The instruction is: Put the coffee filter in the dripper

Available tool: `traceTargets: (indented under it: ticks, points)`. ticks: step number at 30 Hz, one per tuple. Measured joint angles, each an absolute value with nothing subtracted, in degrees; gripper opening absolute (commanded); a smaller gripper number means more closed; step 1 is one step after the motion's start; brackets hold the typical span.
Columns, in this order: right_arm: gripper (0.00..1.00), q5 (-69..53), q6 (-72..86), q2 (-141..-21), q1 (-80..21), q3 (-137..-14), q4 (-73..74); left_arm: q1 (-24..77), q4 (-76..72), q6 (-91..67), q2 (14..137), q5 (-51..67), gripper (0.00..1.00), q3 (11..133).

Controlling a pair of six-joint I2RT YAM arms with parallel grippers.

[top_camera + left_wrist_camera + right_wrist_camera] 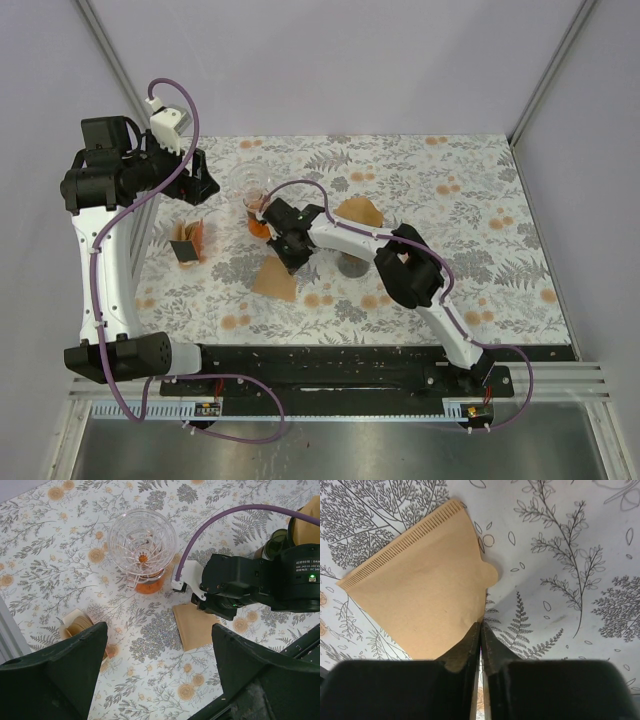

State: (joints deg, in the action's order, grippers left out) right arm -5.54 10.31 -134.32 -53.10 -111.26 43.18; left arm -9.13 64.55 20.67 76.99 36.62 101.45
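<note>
Pinching right gripper (480, 628): fingers (460, 655) closed to a thin slit on the right edge of the coffee filter (425, 585), low over the table (480, 230).
Coffee filter: brown paper fan with a ribbed seam along one side and a small round tab on the other. Lying on the fern-print cloth, on the near side of the dripper (274, 542), slightly to its right, and apart from it; not in the dripper.
Dripper: clear ribbed glass cone on top of the flask.
Dark olive cup: mostly hidden behind the right arm in the left wrist view. Dark grey base (352, 266) showing under that arm from above.
Flask (142, 542): clear glass with a ribbed glass cone on top and orange liquid below. Just beyond the right gripper, left of the dark olive cup.
Left gripper (159, 630): fingers (70, 665) spread wide with nothing between them, raised over the far-left part of the table.
Second brown paper (360, 212): beyond the right arm, near the dark olive cup; touching it or not, cannot tell.
Filter stand (185, 240): small holder with brown papers standing in it, near the left edge, just on the near side of the left gripper.
</note>
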Motion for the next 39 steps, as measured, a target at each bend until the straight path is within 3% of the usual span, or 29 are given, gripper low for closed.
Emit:
traceTargets:
  ticks: [12, 13, 17, 20, 25, 35, 37, 39]
  points:
    - [0.00, -8.69, 8.67, -128.70, -53.49, -103.00, 41.52, -9.21, 64.55, 20.67, 76.99, 36.91, 0.88, 101.45]
    - [0.03, -8.64, 8.64, -127.81, -53.58, -102.10, 40.80, -9.21, 64.55, 20.67, 76.99, 36.95, 0.88, 101.45]
    - [0.43, -7.84, 8.93, -126.43, -53.69, -101.54, 38.17, -9.21, 64.55, 20.67, 76.99, 37.12, 0.88, 101.45]
    - [0.61, -6.17, 10.00, -126.41, -53.71, -101.49, 36.40, -9.21, 64.55, 20.69, 76.99, 37.12, 0.88, 101.45]
    - [0.73, -3.55, 11.53, -126.41, -53.80, -101.32, 34.68, -9.21, 64.55, 20.69, 76.99, 37.34, 0.88, 101.45]
    - [0.68, -4.16, 14.24, -128.57, -54.28, -101.23, 32.14, -9.21, 64.60, 20.71, 76.99, 37.50, 0.88, 101.45]
    - [0.59, -4.23, 14.83, -128.60, -54.68, -101.21, 31.57, -9.21, 64.62, 20.71, 76.99, 37.52, 0.88, 101.45]
    - [0.41, -4.23, 15.31, -128.66, -55.02, -101.08, 31.09, -9.21, 64.62, 20.71, 76.99, 37.52, 0.88, 101.45]
